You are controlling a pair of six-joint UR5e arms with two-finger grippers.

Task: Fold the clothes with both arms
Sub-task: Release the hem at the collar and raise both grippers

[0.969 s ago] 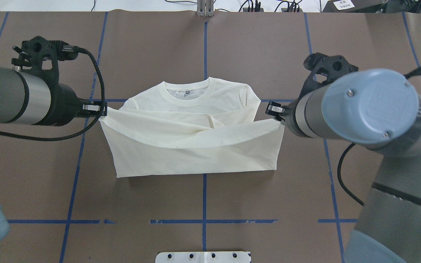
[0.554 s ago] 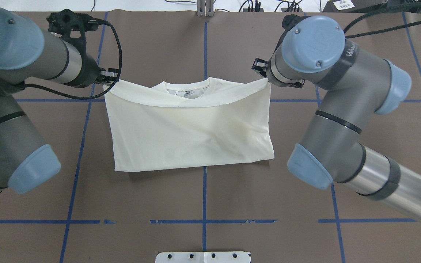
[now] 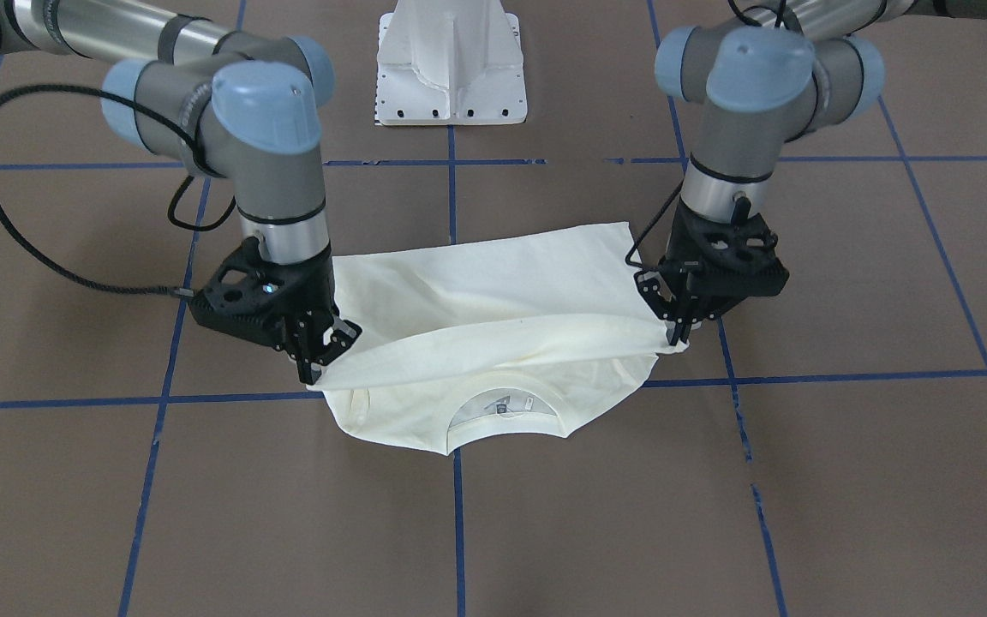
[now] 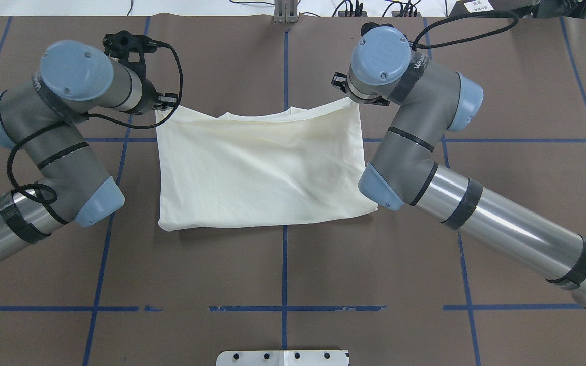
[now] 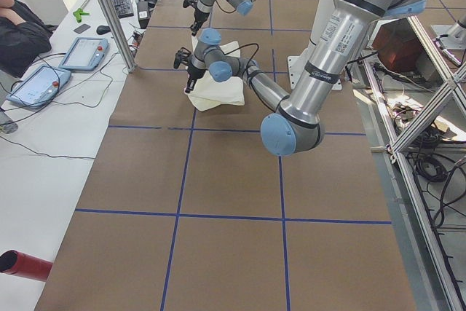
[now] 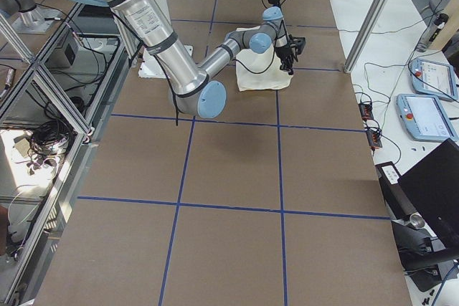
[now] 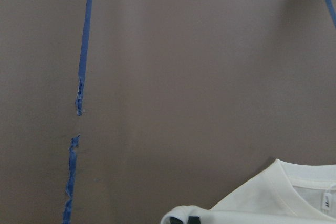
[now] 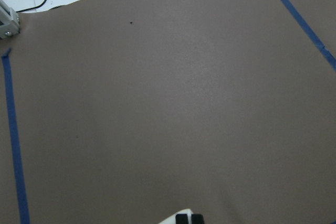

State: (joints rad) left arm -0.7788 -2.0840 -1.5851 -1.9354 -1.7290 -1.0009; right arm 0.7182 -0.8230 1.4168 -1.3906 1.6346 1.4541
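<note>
Cream cotton, plain side up, the shirt (image 4: 262, 168) lies folded on the brown worktop (image 4: 283, 274) between the two arms, its doubled-over layer reaching nearly to the ribbed collar (image 3: 502, 413), which peeks out beneath on the side away from the robot. The left end effector (image 3: 680, 330) is pinched tight on one corner of that upper layer and the right end effector (image 3: 320, 358) on the other. The edge between them is held well off the cloth below and sags in the middle.
</note>
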